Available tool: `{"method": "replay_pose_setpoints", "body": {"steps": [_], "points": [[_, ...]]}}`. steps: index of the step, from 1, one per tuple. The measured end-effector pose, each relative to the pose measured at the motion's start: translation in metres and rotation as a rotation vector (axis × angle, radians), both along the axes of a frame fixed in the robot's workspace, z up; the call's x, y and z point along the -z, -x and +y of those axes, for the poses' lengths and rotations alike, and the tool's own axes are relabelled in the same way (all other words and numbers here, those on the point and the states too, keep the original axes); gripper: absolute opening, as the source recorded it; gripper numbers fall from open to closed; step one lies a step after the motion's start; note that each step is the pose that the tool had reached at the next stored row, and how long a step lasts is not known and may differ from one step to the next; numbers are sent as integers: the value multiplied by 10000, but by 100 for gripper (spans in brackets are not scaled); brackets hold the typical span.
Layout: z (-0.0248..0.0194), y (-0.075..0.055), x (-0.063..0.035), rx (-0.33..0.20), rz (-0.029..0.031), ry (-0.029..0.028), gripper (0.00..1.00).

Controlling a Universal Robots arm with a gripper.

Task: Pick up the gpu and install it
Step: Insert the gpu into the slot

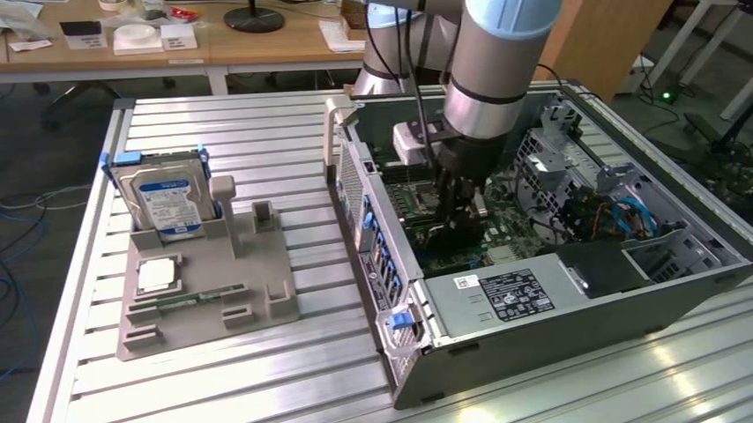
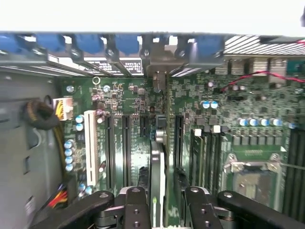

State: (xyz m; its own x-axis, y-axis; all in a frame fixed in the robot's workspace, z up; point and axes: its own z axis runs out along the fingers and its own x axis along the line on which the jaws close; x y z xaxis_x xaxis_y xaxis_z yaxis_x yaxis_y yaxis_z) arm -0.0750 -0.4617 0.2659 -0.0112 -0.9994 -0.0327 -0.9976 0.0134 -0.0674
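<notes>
The gpu (image 2: 156,164) appears edge-on as a thin card, standing upright between my gripper's (image 2: 161,175) fingers (image 2: 143,177), which are shut on it. It hangs just over the long black slots (image 2: 126,148) of the green motherboard (image 2: 133,95), and whether it touches a slot is hidden. In the exterior view my gripper (image 1: 457,220) reaches down inside the open computer case (image 1: 530,352), with the dark gpu (image 1: 452,236) at its tip close to the motherboard (image 1: 512,240).
A grey holder (image 1: 212,291) on the exterior view's left carries a silver hard drive (image 1: 165,198), a processor (image 1: 157,275) and a memory stick (image 1: 189,300). In the case are a power supply (image 1: 506,295), blue cables (image 1: 629,216), a processor socket (image 2: 250,179) and a cable bundle (image 2: 43,114).
</notes>
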Motion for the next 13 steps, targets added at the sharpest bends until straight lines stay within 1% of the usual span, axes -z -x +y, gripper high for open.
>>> {"method": "replay_pose_setpoints", "body": {"steps": [3,4,5,7,8,9,10,13], "points": [[0,0,-131,0,-11,2,35],[0,0,-161,1,-19,2,35],[0,1,-163,1,-29,-2,35],[0,1,-163,-4,-29,-1,35],[0,1,-164,-7,-29,-1,33],[0,1,-164,-9,-29,0,27],[0,1,-164,-12,-29,0,27],[0,1,-164,-20,-28,0,10]]}}
